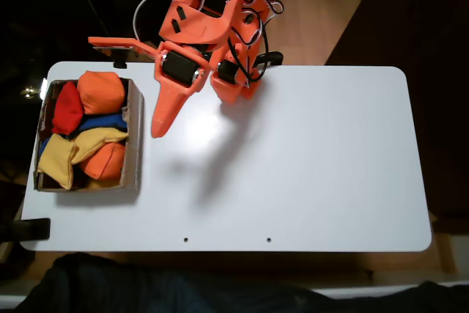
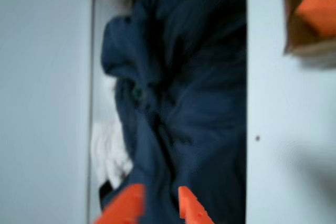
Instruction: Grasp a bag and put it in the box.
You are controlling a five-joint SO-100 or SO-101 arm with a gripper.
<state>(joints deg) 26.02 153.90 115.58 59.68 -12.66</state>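
The brown cardboard box (image 1: 135,137) stands at the table's left end in the fixed view. Inside it lie two golden-yellow bags, one (image 1: 99,141) in the middle and one (image 1: 58,160) at the front left, among orange, red and blue beanbags. My orange gripper (image 1: 157,128) hangs just right of the box's right wall, pointing down and to the front left. In the blurred wrist view its two tips (image 2: 157,205) stand a little apart with nothing between them. A corner of the box (image 2: 296,35) shows at the top right there.
The white table (image 1: 308,166) stretches right of the box. The arm's base (image 1: 234,82) sits at the back edge. A person's dark blue clothing (image 2: 184,103) lies beyond the front edge. A black clamp (image 1: 33,229) grips the front left corner.
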